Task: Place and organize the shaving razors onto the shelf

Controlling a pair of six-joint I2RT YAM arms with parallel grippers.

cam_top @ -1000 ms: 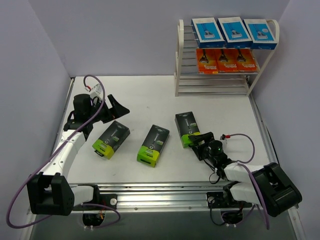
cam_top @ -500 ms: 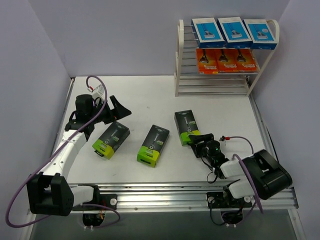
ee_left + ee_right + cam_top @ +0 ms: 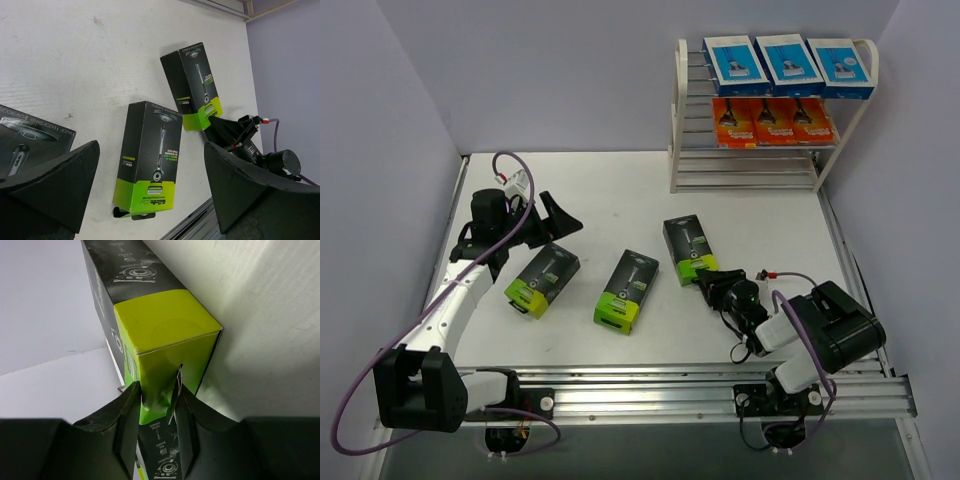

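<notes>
Six razor packs sit on the shelf (image 3: 676,120): three blue-and-white packs (image 3: 787,60) side by side on the top tier, three orange packs (image 3: 773,120) on the tier below. Three black packs (image 3: 627,290) lie on the table (image 3: 620,190), well apart from the shelf. The right gripper (image 3: 156,395) is clamped on the lime-green end of the rightmost black pack (image 3: 688,248). The left gripper (image 3: 552,225), jaws wide apart and holding nothing, hovers by the leftmost black pack (image 3: 542,278)

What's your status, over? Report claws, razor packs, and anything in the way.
Left claw open, near left black pack. Right claw closed on lime end of right black pack. Middle black pack untouched; nothing blocks the shelf.
</notes>
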